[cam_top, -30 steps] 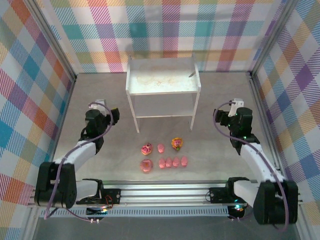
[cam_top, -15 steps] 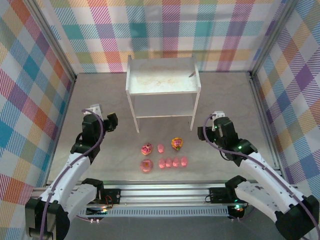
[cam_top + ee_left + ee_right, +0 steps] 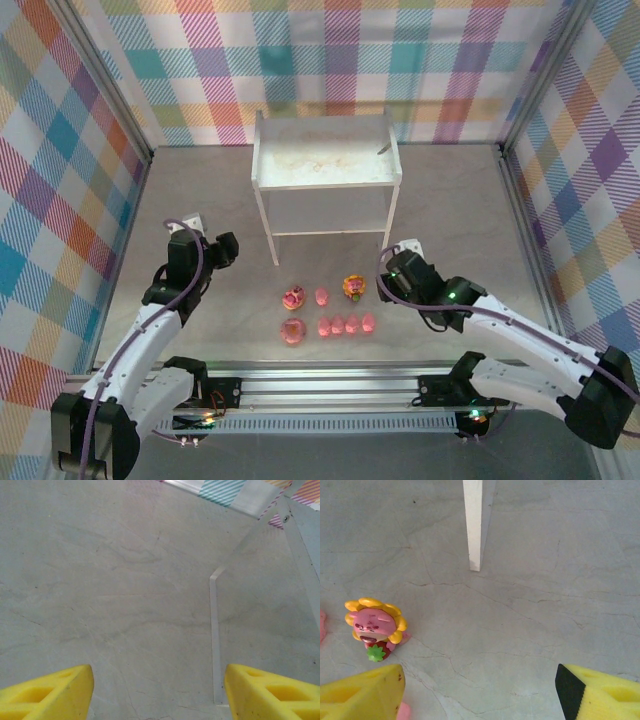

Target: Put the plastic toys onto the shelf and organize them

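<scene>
The white two-tier shelf (image 3: 325, 170) stands at the back middle. In front of it the plastic toys lie in two rows on the table: a pink-red figure (image 3: 293, 297), a pink pig (image 3: 321, 297) and a yellow-petalled figure (image 3: 354, 288), then a pink donut (image 3: 291, 331) and several pigs (image 3: 346, 324). My right gripper (image 3: 387, 278) hovers open just right of the yellow-petalled figure (image 3: 375, 627), its fingers (image 3: 362, 692) wide apart over bare table. My left gripper (image 3: 226, 250) is open left of the shelf, with a shelf leg (image 3: 215, 640) ahead of its fingers (image 3: 272, 692).
Plaid walls close in the table on three sides. A metal rail (image 3: 330, 385) runs along the near edge. The shelf's front right leg (image 3: 473, 525) stands straight ahead of my right gripper (image 3: 480, 695). Bare grey table lies under my left gripper (image 3: 159, 690).
My right arm has swung in from the right side to beside the yellow-petalled figure. The left arm has drawn back and shifted slightly nearer. No toy has moved.
</scene>
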Action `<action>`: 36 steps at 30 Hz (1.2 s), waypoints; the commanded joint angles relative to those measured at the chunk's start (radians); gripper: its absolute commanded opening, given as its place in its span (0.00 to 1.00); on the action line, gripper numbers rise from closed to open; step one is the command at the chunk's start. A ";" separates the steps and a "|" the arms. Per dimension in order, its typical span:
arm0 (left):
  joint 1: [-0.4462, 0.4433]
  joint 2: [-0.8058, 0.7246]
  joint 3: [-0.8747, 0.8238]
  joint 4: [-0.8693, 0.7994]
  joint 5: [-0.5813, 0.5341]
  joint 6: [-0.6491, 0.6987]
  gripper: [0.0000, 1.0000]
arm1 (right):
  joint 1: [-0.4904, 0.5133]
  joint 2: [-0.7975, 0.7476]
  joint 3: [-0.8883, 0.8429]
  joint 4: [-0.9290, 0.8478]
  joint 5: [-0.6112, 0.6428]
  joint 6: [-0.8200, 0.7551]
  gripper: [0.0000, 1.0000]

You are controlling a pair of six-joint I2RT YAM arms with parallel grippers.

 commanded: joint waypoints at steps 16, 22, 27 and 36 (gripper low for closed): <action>-0.030 -0.018 0.011 -0.095 0.017 -0.025 0.64 | 0.142 0.212 0.103 0.011 0.080 0.166 0.78; -0.031 -0.011 0.012 -0.093 0.026 -0.014 0.64 | 0.163 0.293 0.126 0.008 0.082 0.223 0.79; -0.031 -0.003 0.023 -0.101 0.029 -0.005 0.65 | 0.194 0.348 0.131 0.079 0.057 0.236 0.83; -0.031 0.005 0.025 -0.095 0.035 0.000 0.65 | 0.200 0.444 0.154 0.122 0.030 0.287 0.87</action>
